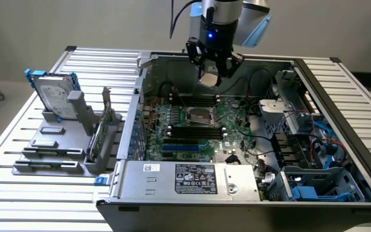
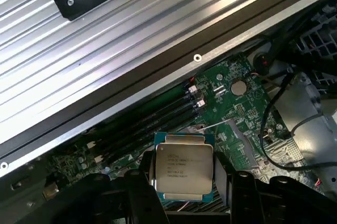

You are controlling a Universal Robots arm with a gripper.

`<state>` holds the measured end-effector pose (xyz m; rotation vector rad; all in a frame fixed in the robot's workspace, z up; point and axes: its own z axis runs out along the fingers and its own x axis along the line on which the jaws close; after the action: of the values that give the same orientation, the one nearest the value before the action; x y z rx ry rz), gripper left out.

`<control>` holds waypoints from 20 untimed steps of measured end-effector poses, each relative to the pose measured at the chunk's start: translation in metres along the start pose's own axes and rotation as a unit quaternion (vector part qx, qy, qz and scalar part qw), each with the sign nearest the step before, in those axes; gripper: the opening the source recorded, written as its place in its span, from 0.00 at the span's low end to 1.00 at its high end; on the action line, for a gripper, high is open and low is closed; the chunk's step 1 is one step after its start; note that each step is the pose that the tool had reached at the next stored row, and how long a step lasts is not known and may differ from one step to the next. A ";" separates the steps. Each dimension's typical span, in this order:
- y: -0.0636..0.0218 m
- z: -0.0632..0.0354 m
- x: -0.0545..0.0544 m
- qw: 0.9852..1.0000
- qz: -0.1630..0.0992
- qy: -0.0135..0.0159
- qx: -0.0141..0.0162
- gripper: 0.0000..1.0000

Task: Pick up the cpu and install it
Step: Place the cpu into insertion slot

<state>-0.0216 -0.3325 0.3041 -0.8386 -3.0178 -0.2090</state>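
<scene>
In the exterior view, my end effector point(image 1: 212, 73) hangs over the far side of the open case point(image 1: 340, 113), gripping the cpu point(image 1: 207, 79) by its edges. The cpu is tilted in the air, apart from the socket point(image 1: 195, 116) on the board below. A hard drive point(image 1: 53, 96) stands in a rack on the desk point(image 1: 31, 203) at the exterior view's left. In the wrist view, my fingers point(image 2: 139, 187) clamp two opposite sides of the cpu point(image 2: 183, 167), its silver top facing the camera, above the motherboard point(image 2: 237, 111) and its dark memory slots point(image 2: 158, 113).
</scene>
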 end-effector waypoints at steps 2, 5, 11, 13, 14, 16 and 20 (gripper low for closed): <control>0.0000 0.0002 0.000 1.000 0.019 -0.002 -0.001 0.55; 0.0000 0.0004 0.000 0.999 0.046 -0.006 -0.002 0.55; -0.0003 0.0026 0.000 0.995 0.099 -0.013 -0.004 0.55; -0.0005 0.0042 0.000 0.993 0.117 -0.015 -0.005 0.55; -0.0006 0.0050 0.000 0.992 0.126 -0.016 -0.005 0.55; -0.0008 0.0067 0.000 0.989 0.144 -0.018 -0.006 0.55; -0.0014 0.0115 0.000 0.983 0.180 -0.023 -0.007 0.55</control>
<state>-0.0215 -0.3325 0.2925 -1.3831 -2.8374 -0.2080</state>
